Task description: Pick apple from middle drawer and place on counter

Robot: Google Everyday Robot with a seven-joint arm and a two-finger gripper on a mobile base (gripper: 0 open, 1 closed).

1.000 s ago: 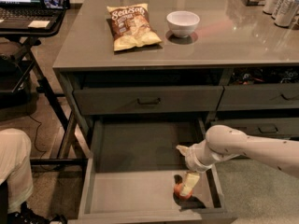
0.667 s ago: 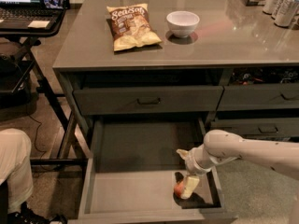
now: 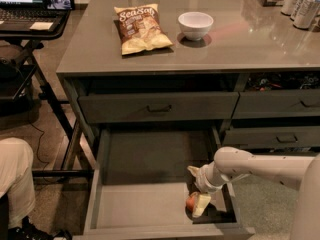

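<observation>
The middle drawer (image 3: 145,204) is pulled open, with a flat grey floor. The red-orange apple (image 3: 190,202) lies on the floor near the drawer's front right corner, partly hidden by the gripper. My gripper (image 3: 199,202) reaches down into the drawer from the right, right against the apple's right side, on the end of the white arm (image 3: 260,166). The grey-brown counter (image 3: 240,44) spans the top of the view above the drawers.
On the counter lie a chip bag (image 3: 141,28) and a white bowl (image 3: 195,24), with cans (image 3: 302,4) at the far right. A closed upper drawer (image 3: 159,107) sits above the open one. A black desk with a laptop (image 3: 30,14) and a person's leg (image 3: 15,179) are on the left.
The gripper has shifted slightly lower inside the drawer, staying at the apple. The apple remains low in the drawer's front right corner.
</observation>
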